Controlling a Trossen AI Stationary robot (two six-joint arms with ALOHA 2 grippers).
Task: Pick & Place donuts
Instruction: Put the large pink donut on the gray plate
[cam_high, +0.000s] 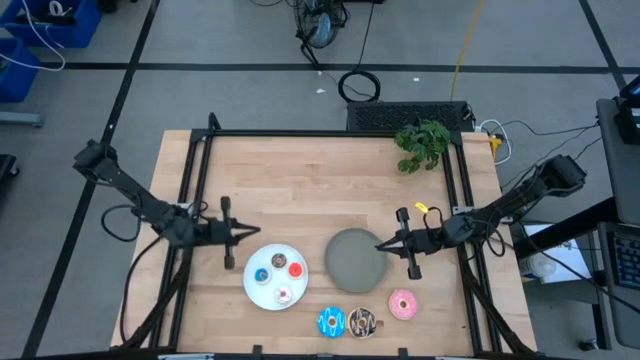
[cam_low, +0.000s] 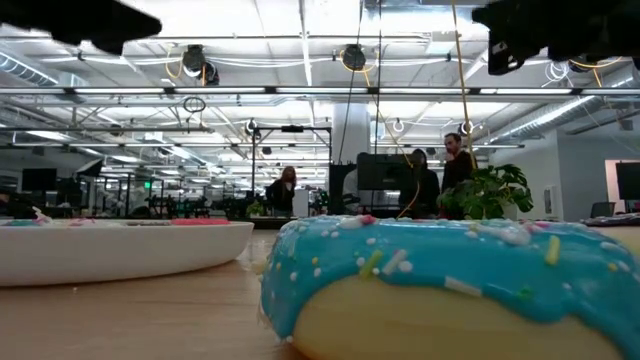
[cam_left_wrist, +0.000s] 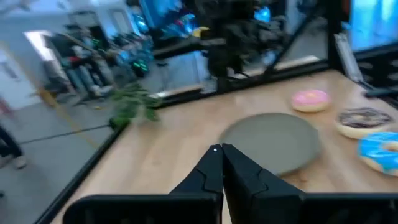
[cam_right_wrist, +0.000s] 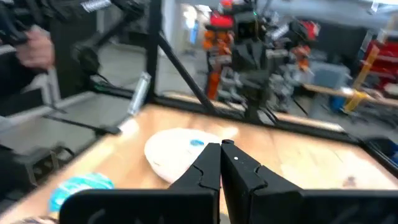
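Wood table (cam_high: 300, 180): white plate (cam_high: 262, 288), grey plate (cam_high: 355, 260), three donuts (cam_high: 361, 322), plant (cam_high: 422, 145)

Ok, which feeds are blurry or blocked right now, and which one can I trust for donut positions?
High view: sharp and evenly lit, trust it. Low view: the blue donut fills the foreground, hiding most of the table. Left wrist view: motion-smeared, though the grey plate and pink donut read. Right wrist view: blurred too; white plate soft.

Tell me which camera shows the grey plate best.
The high view: the whole grey plate shows round and bare, between the two grippers. The left wrist view shows the plate obliquely beyond the shut jaws. The low and right wrist views do not show it.
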